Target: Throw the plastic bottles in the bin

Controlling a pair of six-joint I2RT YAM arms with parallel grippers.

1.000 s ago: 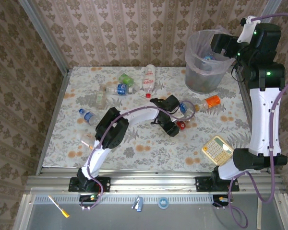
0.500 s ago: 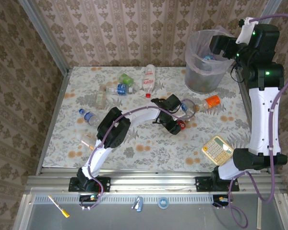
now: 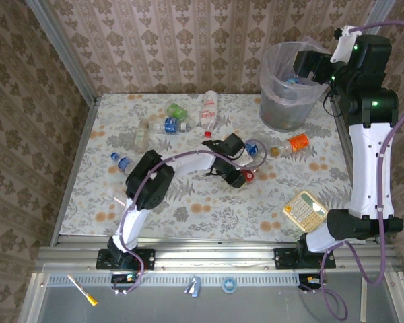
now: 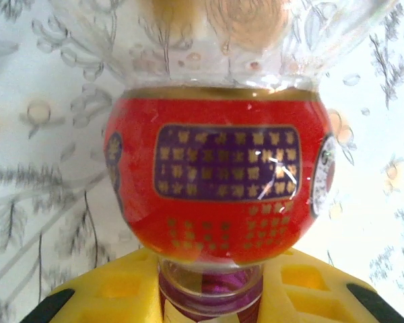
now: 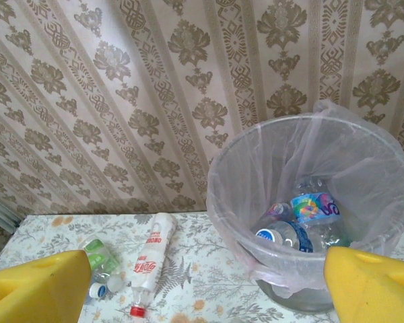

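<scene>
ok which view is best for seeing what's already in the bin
Right wrist: it looks down into the bin, where several crushed plastic bottles lie at the bottom, some with blue labels. Top external shows the whole bin from farther off, its contents tiny. Left wrist faces a red-labelled bottle instead.

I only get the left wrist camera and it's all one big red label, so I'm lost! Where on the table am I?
Observer: Your left end effector sits near the middle of the table, a bit right of centre, shut on that red-label bottle.
Operator: So where's the bin?
Observer: The bin stands at the far right corner of the table.
Operator: Is anything up there in my way?
Observer: Yes, the right end effector hangs open above the bin's rim.
</scene>
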